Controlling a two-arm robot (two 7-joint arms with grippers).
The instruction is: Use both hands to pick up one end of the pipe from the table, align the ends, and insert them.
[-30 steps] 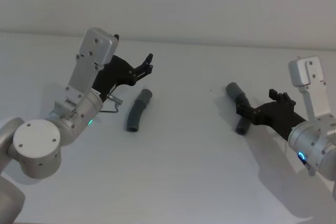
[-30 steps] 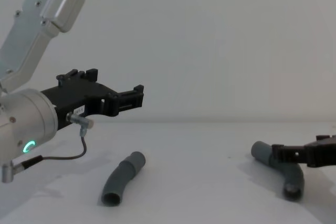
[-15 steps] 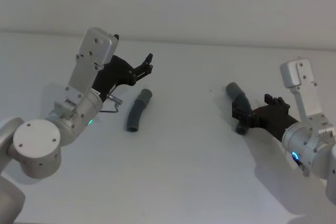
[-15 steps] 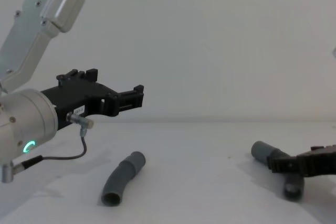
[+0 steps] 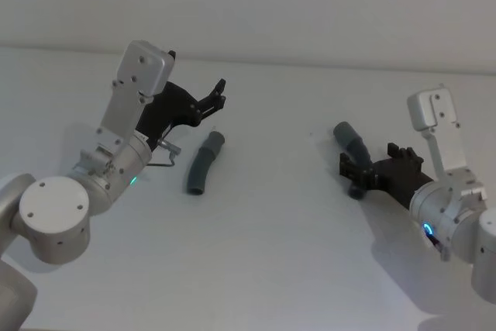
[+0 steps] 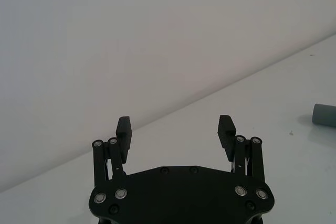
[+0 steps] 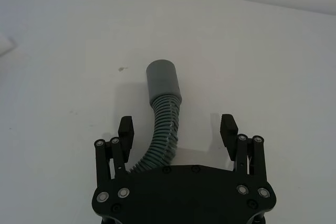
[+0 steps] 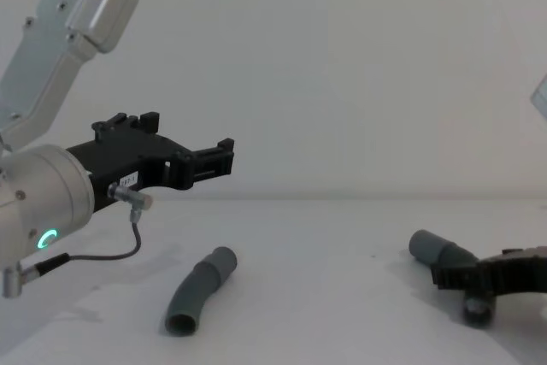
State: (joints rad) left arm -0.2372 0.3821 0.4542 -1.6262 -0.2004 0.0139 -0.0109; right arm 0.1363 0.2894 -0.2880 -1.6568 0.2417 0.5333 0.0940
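**Both claws open: left high, right low**

Left gripper [image 5: 219, 92]: fingers [image 6: 124, 129] spread wide, tips parallel, nothing between them. The claw is held high and roughly level, pointing forward and toward the robot's right. Directly behind the claw is the silver wrist cylinder [image 8: 43, 203], with its green ring light [image 8: 47, 238] lit. A thin cable [image 8: 102, 256] loops below the wrist. A silver link [image 5: 139, 87] rises above and behind the claw.

Right gripper [image 5: 350, 170]: fingers also apart. The claw is held low, pointing forward and toward the robot's left. Behind it is the silver wrist [image 5: 446, 211], showing a blue light [image 5: 425, 229]. A pale link [image 5: 434, 114] stands upright above and behind the claw.
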